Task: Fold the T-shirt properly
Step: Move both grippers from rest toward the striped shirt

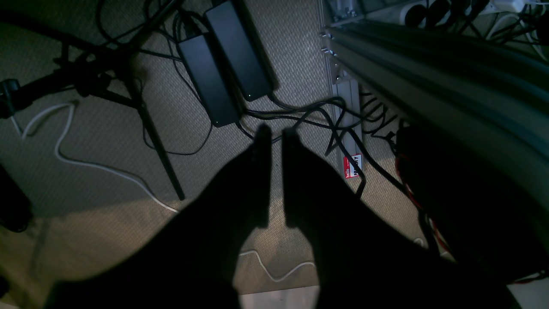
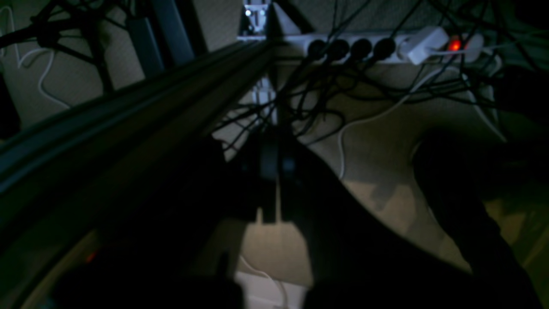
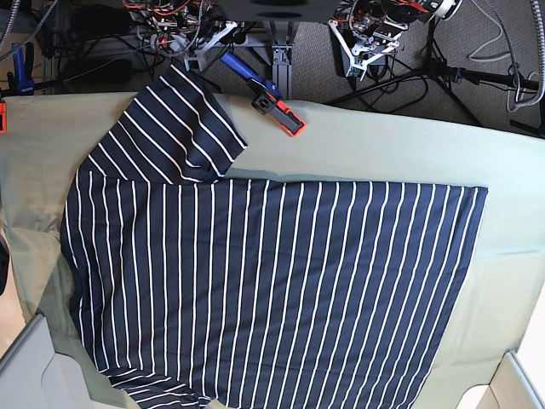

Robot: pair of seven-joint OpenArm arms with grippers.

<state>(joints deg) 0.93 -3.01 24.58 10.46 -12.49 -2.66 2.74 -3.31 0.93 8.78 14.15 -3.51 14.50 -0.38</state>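
Both wrist views are dim and underexposed. In the left wrist view the left gripper [image 1: 274,137] is reduced to a black silhouette against a moderately lit carpet [image 1: 107,141], where soft shadows are cast. The right wrist view is darker and blurred throughout; a red glow is given off by the power strip [image 2: 454,44]. The base view is evenly, brightly lit and sharp, with edges slightly bent.

Overhead base view; floorward wrist views.
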